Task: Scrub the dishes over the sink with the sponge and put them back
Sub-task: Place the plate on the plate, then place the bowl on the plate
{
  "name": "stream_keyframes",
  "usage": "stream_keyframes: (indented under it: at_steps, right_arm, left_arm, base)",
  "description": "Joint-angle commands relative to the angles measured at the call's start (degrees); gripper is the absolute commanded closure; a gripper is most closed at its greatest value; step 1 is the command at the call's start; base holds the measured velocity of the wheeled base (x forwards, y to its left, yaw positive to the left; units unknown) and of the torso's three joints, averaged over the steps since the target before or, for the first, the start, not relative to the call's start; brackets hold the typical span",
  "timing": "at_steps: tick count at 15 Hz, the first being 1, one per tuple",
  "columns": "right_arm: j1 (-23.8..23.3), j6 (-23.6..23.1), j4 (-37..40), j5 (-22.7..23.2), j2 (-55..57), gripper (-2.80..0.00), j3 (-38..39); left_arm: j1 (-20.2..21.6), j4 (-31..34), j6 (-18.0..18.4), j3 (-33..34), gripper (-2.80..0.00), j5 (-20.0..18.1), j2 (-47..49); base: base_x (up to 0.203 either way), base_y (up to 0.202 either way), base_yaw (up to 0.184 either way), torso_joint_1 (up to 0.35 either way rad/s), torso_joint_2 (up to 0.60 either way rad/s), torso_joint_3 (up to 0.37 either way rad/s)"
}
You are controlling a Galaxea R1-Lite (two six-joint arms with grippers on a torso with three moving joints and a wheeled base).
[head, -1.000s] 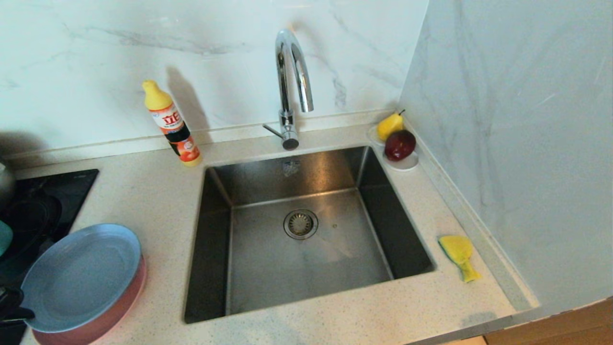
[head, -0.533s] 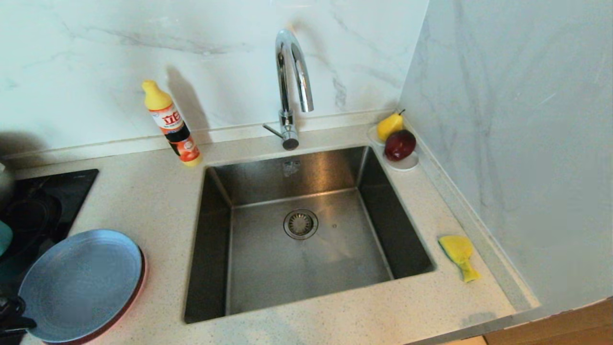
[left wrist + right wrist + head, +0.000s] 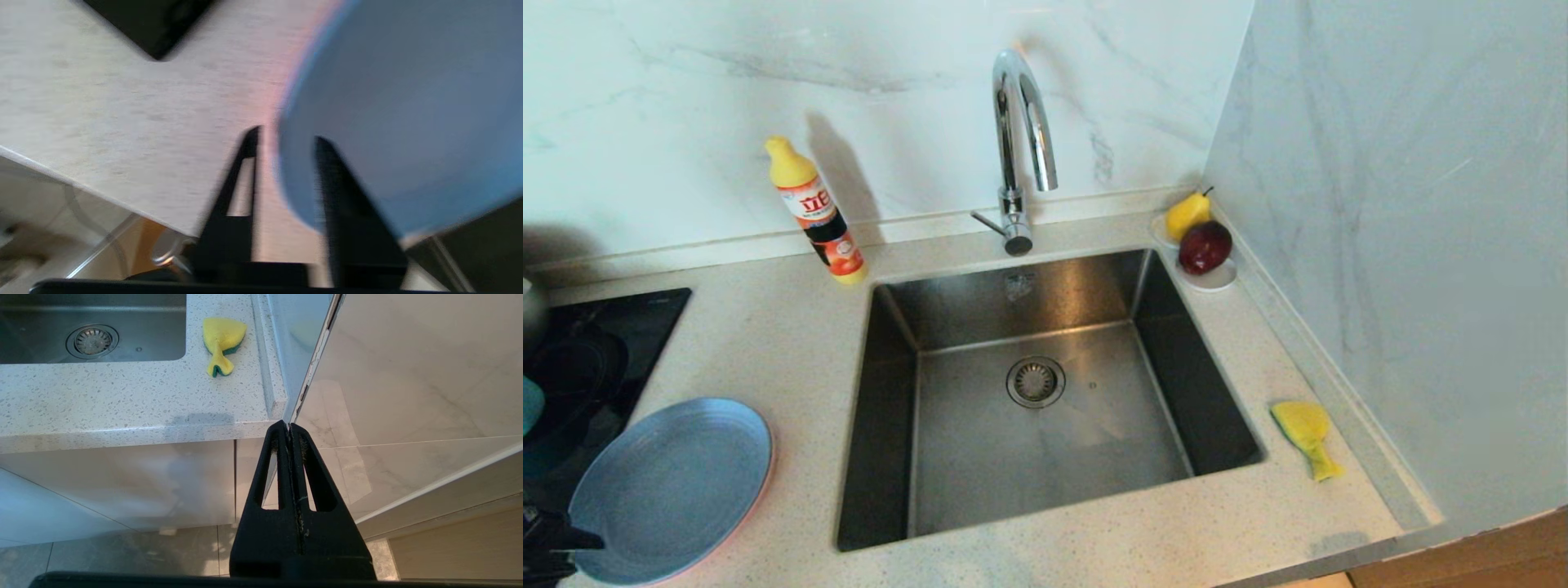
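Matte round grey-blue plate (image 3: 670, 488), steel sink (image 3: 980, 441)

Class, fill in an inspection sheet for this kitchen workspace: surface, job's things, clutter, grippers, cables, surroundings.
Surface: speckled stone counter around steel sink.
Job's things: grey-blue plate stacked on pink plate; yellow-green sponge right of sink.
Clutter: detergent bottle; white saucer with pear and apple.
Grippers: left gripper open astride plate rim; right gripper shut, above and just past counter edge.
Cables: grey cable near the floor, beyond counter edge.
Surroundings: chrome tap, black stovetop, marble walls.
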Motion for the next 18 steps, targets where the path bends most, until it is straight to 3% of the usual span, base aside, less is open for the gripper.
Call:
stream_keyframes:
  at_steps: [1, 4, 7, 8, 14, 15, 18]
  right_arm:
    - [0.0, 0.0, 0.0, 0.0, 0.0, 0.00, 0.0]
    - [0.0, 0.0, 0.0, 0.0, 0.0, 0.00, 0.0]
    - [0.0, 0.0, 0.0, 0.0, 0.0, 0.00, 0.0]
    - [0.0, 0.0, 0.0, 0.0, 0.0, 0.00, 0.0]
    - [0.0, 0.0, 0.0, 0.0, 0.0, 0.00, 0.0]
    - [0.0, 0.0, 0.0, 0.0, 0.1, 0.00, 0.0]
    - [0.0, 0.0, 0.0, 0.0, 0.0, 0.00, 0.0]
  left_arm:
    - [0.0, 0.8, -0.4, -0.7, -2.80, -1.7, -2.0]
    - [0.1, 0.9, -1.1, -2.8, -2.80, -1.9, -2.8]
    - [0.1, 1.0, -4.2, -7.1, -2.80, -1.6, -4.5]
    - [0.1, 1.0, -4.6, -8.9, 0.00, -1.4, -4.6]
    - [0.1, 0.8, -4.2, -23.4, 0.00, 2.3, -2.1]
    - [0.1, 0.9, -2.6, -26.5, 0.00, 3.1, -0.6]
    - [0.1, 0.4, 7.5, -32.3, 0.00, 5.3, 5.3]
  base:
    - [0.000, 0.000, 0.000, 0.000, 0.00, 0.000]
    - [0.000, 0.000, 0.000, 0.000, 0.00, 0.000]
    - [0.000, 0.000, 0.000, 0.000, 0.00, 0.000]
    - [0.000, 0.000, 0.000, 0.000, 0.00, 0.000]
    - [0.000, 0.000, 0.000, 0.000, 0.00, 0.000]
    - [0.000, 0.000, 0.000, 0.000, 0.00, 0.000]
    - [0.000, 0.000, 0.000, 0.000, 0.00, 0.000]
